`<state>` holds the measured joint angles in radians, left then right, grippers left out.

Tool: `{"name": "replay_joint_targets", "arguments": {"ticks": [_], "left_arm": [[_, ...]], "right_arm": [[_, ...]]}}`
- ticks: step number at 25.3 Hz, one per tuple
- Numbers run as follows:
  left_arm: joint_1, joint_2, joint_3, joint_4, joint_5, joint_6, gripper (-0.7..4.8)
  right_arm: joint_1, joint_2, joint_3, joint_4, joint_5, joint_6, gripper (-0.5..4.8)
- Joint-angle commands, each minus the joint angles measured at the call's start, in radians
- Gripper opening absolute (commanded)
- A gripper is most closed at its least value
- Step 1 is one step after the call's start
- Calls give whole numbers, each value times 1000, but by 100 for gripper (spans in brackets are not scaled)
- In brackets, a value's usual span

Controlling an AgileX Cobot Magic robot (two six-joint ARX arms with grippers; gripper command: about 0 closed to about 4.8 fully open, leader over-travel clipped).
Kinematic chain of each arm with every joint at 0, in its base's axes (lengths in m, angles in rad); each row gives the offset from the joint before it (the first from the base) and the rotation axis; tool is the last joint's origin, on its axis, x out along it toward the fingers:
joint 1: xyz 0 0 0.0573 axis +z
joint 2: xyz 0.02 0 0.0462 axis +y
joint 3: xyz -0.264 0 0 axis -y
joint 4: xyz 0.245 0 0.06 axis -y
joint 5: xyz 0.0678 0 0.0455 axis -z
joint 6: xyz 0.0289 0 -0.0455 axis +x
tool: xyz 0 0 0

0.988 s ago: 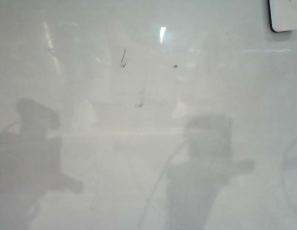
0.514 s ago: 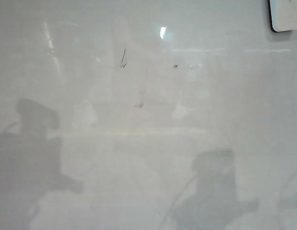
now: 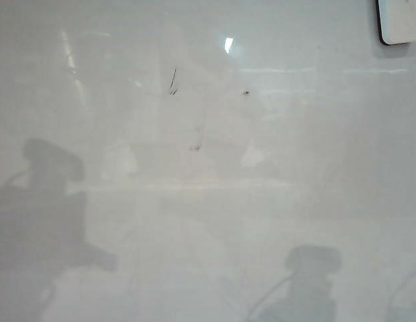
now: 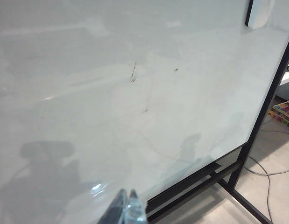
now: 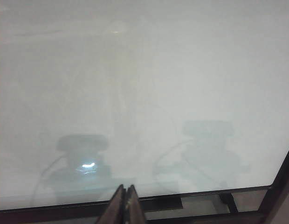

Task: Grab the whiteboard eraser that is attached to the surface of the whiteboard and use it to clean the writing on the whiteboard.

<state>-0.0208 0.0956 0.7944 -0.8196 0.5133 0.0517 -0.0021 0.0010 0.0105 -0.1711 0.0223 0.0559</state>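
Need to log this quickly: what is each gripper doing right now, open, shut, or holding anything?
Left gripper: shut, holding nothing, near the glossy white whiteboard's lower edge.
Right gripper: shut, empty, by the board's bottom black frame.

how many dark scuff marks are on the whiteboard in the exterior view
3 on the whiteboard: a thin streak upper middle, a dot to its right, a faint smudge below between them. Fainter ones may be lost in glare.
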Motion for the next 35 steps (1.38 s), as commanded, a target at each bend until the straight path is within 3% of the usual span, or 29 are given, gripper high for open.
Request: {"name": "replay_joint_targets", "arguments": {"ticks": [1,22,26,29,31,35], "left_arm": [[0,1,2,13,4,0,-2],[0,1,2,13,3,0,-2],[-2,-12,-9,31,-13,85,-2],[-1,-42,-100,149,-52,125,-2],[-1,-74,-182,242,-142,123,-2],[1,-88,-356,418,-274,54,-2]], "right_arm": [[2,0,4,11,1,3,-4],[1,0,7,11,1,3,-4],[1,0,7,11,1,3,-4],[1,0,7,10,1,3,-4],[1,0,7,11,1,3,-4],[1,0,7,9,1,3,-4]]}}
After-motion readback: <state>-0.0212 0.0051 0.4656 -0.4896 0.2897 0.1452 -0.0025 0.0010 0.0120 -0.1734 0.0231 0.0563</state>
